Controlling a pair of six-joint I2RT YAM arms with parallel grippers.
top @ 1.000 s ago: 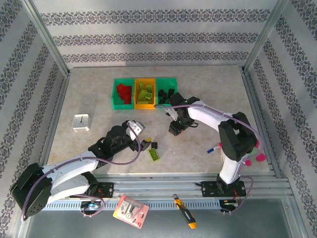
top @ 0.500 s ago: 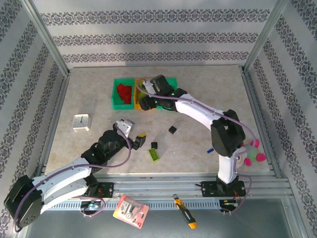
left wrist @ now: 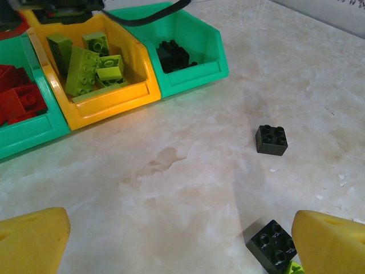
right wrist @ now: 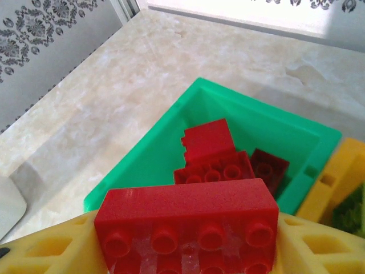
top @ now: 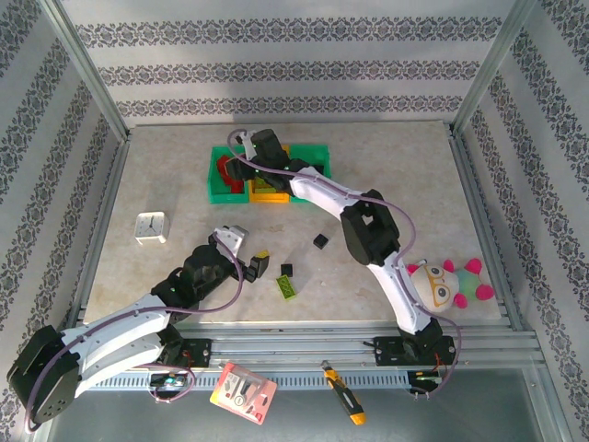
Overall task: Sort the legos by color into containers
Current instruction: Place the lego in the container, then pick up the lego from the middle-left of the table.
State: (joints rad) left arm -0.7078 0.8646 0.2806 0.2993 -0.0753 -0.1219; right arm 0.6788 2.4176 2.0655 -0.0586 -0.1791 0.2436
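Observation:
My right gripper [right wrist: 188, 242] holds a long red lego [right wrist: 188, 220], hanging over the left green container [right wrist: 142, 171], which has red legos [right wrist: 219, 157] in it. From above, the right gripper [top: 241, 157] reaches over that container [top: 219, 195]. The orange-yellow container [left wrist: 108, 103] holds lime legos [left wrist: 85, 65]. The right green container [left wrist: 199, 65] holds black legos [left wrist: 171, 54]. My left gripper [left wrist: 182, 245] stands open low over the table, with a black lego [left wrist: 272, 244] by its right finger and another black lego [left wrist: 271, 140] farther off. A lime lego [top: 289, 287] lies near the left gripper [top: 254, 263].
A small white clock [top: 151, 226] sits at the table's left. A plush toy [top: 446, 284] lies at the front right beside the right arm. Metal frame posts border the table. A card [top: 244, 393] and a yellow cutter [top: 343, 393] rest on the front rail.
My right arm swung from the table's middle across the containers to the left green one, carrying the red lego. My left arm drew back slightly to the left, staying open.

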